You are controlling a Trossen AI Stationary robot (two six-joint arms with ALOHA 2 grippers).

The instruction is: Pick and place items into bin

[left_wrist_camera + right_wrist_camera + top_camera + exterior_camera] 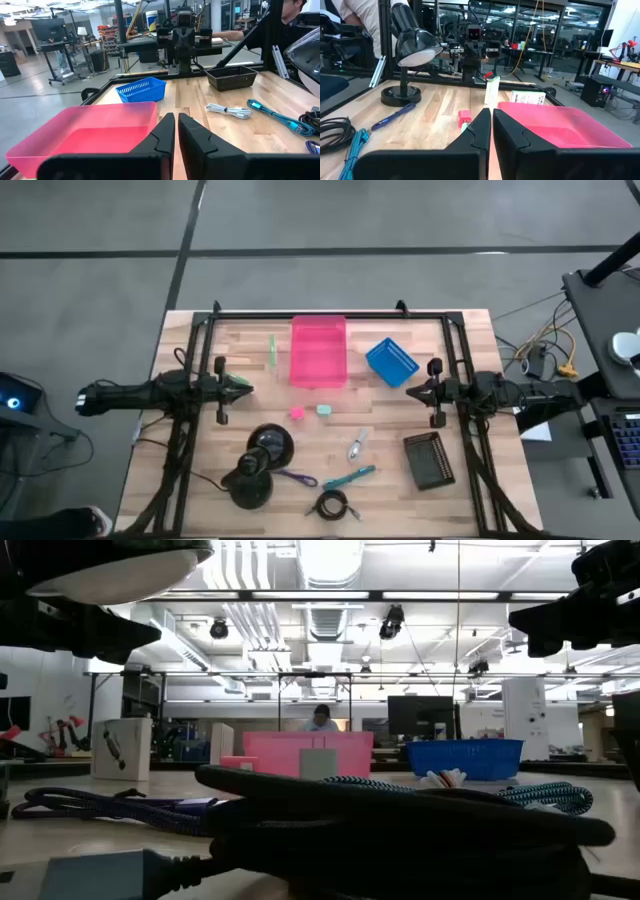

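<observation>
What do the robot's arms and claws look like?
Both arms are dark, nearly black, built from chunky jointed pieces. The left gripper and right gripper each end in two smooth black fingers that taper to a point. Thin dark cables trail off behind the arms.

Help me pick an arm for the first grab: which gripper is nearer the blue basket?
Right. The right gripper sits just beside the blue basket; the left gripper waits across the pink bin from it.

No legible text or labels
</observation>
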